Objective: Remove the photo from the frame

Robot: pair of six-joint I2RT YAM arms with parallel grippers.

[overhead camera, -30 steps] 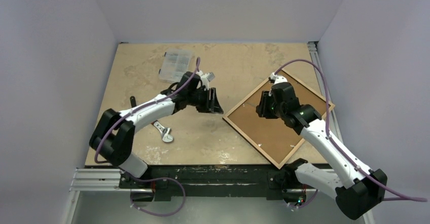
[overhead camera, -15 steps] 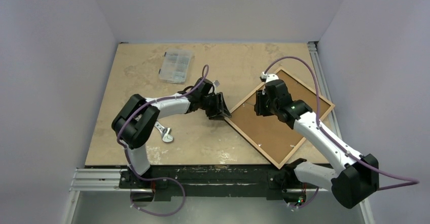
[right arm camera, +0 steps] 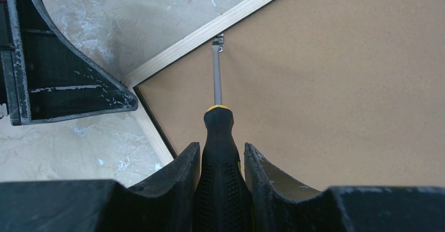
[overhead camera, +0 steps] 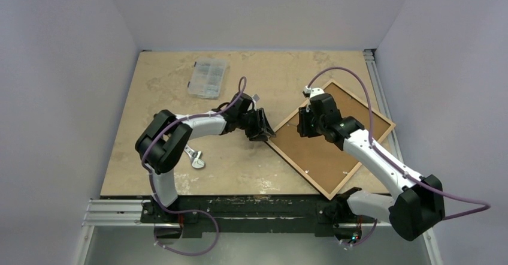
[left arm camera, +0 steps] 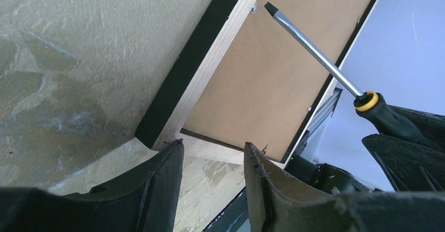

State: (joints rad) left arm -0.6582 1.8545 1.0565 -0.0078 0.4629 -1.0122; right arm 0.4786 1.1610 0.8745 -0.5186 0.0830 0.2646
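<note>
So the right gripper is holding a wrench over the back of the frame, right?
Not quite: the tool is a screwdriver. The right gripper is holding it over the back of the frame, as the right wrist view shows.

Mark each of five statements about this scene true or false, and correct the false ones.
1. The frame lies with its brown backing up. True.
2. The right gripper has empty jaws. False: they are shut on the screwdriver handle.
3. The screwdriver's tip is at a metal tab by the frame's wooden edge. True.
4. The parts box sits on the frame. False: it lies apart from it, at the table's far left.
5. The left gripper holds the wrench. False: its jaws are open near the frame's corner, and the wrench lies on the table.
</note>
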